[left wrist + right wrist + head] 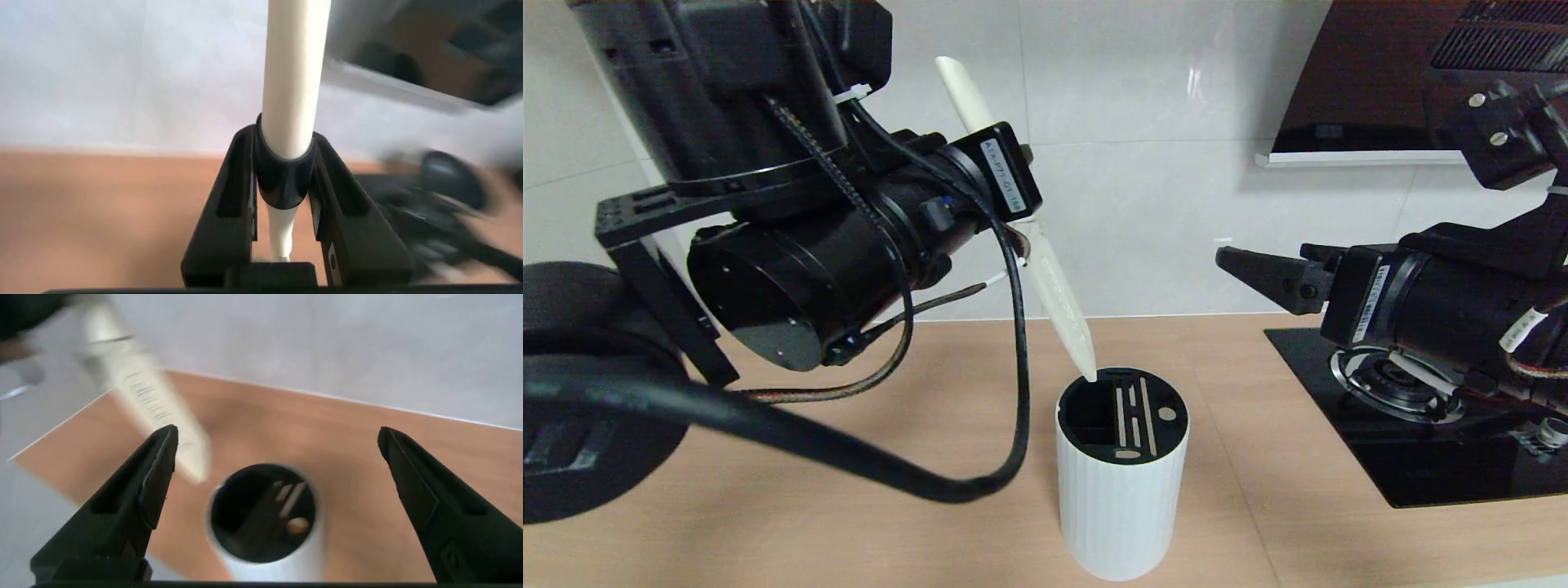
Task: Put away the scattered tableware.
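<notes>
knife (pixel 1059 298) in left hand (pixel 282 167), tip at holder (pixel 1119 506)

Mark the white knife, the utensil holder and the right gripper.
white knife (pixel 1058 302), head view, middle of the blade.
utensil holder (pixel 1123 490), head view, ribbed outer wall.
right gripper (pixel 276 434), right wrist view, midway between its open fingertips.

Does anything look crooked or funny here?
The knife in the left gripper is slanted, its tip at the holder's far rim, not down in a slot. The holder stands upright, and nothing is spilled.
</notes>
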Controlling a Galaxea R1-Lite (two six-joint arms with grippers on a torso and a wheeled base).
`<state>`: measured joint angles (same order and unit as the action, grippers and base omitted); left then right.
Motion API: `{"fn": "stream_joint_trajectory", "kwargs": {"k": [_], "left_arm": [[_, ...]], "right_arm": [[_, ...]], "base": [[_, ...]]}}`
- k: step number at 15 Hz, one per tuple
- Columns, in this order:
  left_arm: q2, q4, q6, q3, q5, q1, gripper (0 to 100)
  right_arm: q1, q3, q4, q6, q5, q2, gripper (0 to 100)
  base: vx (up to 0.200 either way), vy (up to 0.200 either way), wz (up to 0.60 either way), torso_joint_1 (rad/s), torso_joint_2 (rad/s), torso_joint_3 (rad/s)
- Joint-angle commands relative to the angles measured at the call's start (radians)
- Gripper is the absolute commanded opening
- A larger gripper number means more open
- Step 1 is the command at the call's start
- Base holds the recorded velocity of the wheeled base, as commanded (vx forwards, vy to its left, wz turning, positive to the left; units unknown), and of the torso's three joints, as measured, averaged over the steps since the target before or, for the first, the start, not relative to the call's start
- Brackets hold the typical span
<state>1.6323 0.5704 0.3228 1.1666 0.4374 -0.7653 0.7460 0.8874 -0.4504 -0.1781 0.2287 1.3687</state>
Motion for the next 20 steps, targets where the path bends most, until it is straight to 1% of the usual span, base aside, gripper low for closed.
{"fn": "stream_joint_trajectory", "kwargs": {"k": [1, 2, 3, 4, 5, 6, 7, 8, 10, 18, 20], "left_arm": [[0.03, 0.066, -0.077, -0.042, 0.081, -0.055, 0], [0.046, 0.105, -0.128, -0.056, 0.122, -0.071, 0], [0.054, 0.121, -0.139, -0.062, 0.133, -0.078, 0], [0.078, 0.174, -0.152, -0.088, 0.149, -0.114, 0], [0.106, 0.207, -0.176, -0.107, 0.156, -0.131, 0], [0.129, 0.227, -0.206, -0.117, 0.182, -0.134, 0], [0.153, 0.258, -0.226, -0.117, 0.218, -0.134, 0], [0.165, 0.282, -0.243, -0.117, 0.231, -0.134, 0], [0.176, 0.296, -0.252, -0.119, 0.238, -0.134, 0], [0.235, 0.321, -0.251, -0.12, 0.241, -0.135, 0], [0.262, 0.327, -0.249, -0.125, 0.257, -0.146, 0]], "right_arm": [[-0.014, -0.001, -0.001, 0.002, 0.0, 0.02, 100], [-0.014, -0.002, -0.001, 0.003, 0.0, 0.029, 100], [-0.014, -0.002, -0.001, 0.003, 0.0, 0.03, 100], [-0.016, -0.002, -0.001, 0.003, 0.0, 0.032, 100], [-0.019, -0.002, -0.001, 0.003, 0.0, 0.03, 100], [-0.028, -0.002, -0.001, 0.005, 0.0, 0.027, 100], [-0.028, -0.002, -0.001, 0.011, 0.0, 0.024, 100], [-0.028, -0.004, -0.001, 0.017, 0.0, 0.026, 100], [-0.028, -0.004, -0.001, 0.017, 0.0, 0.03, 100], [-0.028, -0.012, -0.001, 0.017, 0.001, 0.039, 100], [-0.028, -0.013, -0.001, 0.017, 0.0, 0.041, 100]], "base": [[0.0, 0.0, 0.0, 0.0, 0.0, 0.0], [0.0, 0.0, 0.0, 0.0, 0.0, 0.0], [0.0, 0.0, 0.0, 0.0, 0.0, 0.0], [0.0, 0.0, 0.0, 0.0, 0.0, 0.0], [0.0, 0.0, 0.0, 0.0, 0.0, 0.0], [0.0, 0.0, 0.0, 0.0, 0.0, 0.0], [0.0, 0.0, 0.0, 0.0, 0.0, 0.0], [0.0, 0.0, 0.0, 0.0, 0.0, 0.0], [0.0, 0.0, 0.0, 0.0, 0.0, 0.0], [0.0, 0.0, 0.0, 0.0, 0.0, 0.0], [0.0, 0.0, 0.0, 0.0, 0.0, 0.0]]}}
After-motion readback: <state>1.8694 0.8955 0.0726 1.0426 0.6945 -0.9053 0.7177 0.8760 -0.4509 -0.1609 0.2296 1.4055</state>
